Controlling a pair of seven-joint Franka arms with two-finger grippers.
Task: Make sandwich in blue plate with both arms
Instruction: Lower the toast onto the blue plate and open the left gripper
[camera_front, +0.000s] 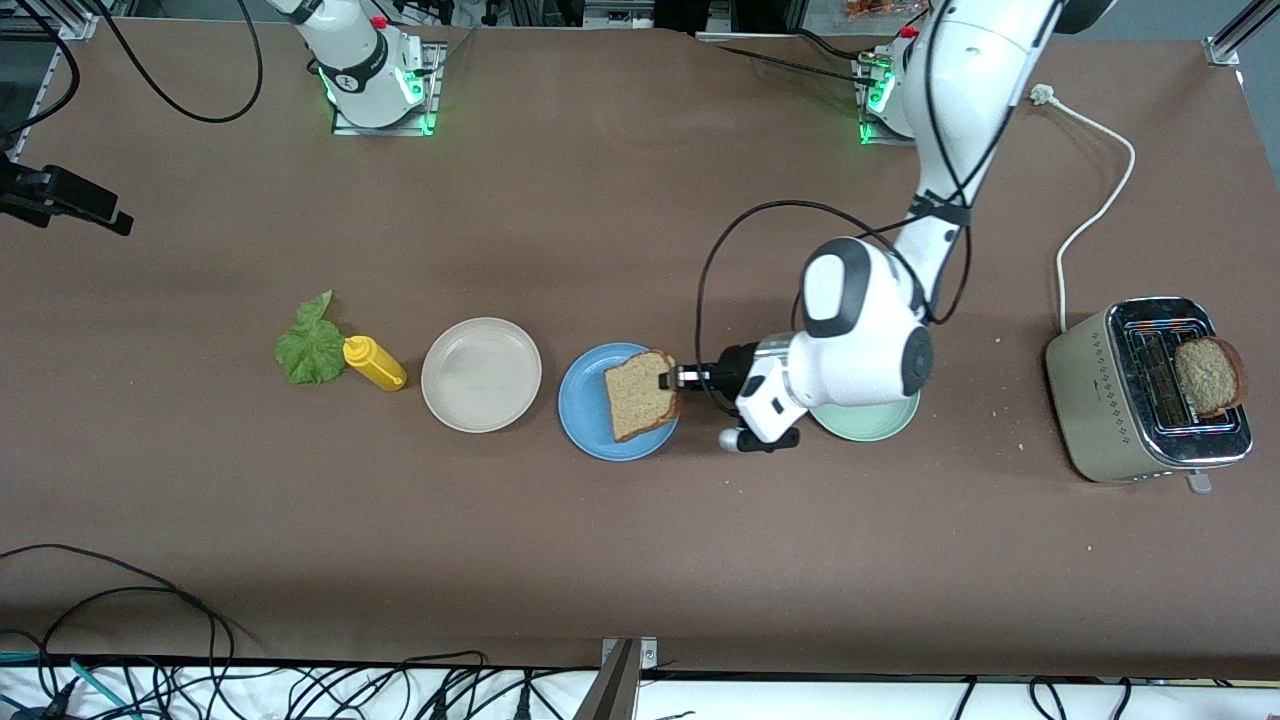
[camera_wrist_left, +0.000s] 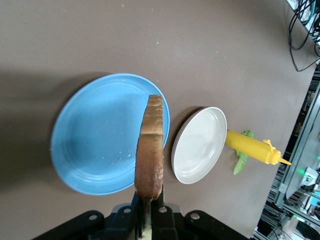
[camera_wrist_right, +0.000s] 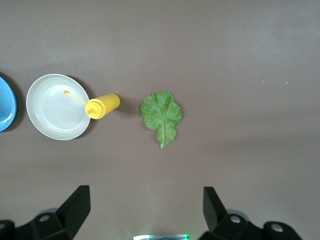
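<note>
Left gripper (camera_front: 672, 379): jaws clamped on one edge of a brown bread slice (camera_front: 640, 393), held over the blue plate (camera_front: 590, 410); in the left wrist view the slice (camera_wrist_left: 150, 150) stands on edge straight out from the jaws, plate (camera_wrist_left: 95, 135) beneath it

Right gripper (camera_wrist_right: 146, 210): jaws spread wide, holding nothing, hanging above bare table; lettuce leaf (camera_wrist_right: 161, 115) lies below and ahead of the jaws, yellow squeeze bottle (camera_wrist_right: 102, 106) beside it, beige plate (camera_wrist_right: 55, 107) next along

Second bread slice (camera_front: 1208, 375): standing in the toaster (camera_front: 1140, 400) at the left arm's end of the table, well apart from both jaws

Pale green plate (camera_front: 880, 422): under the left arm's wrist
</note>
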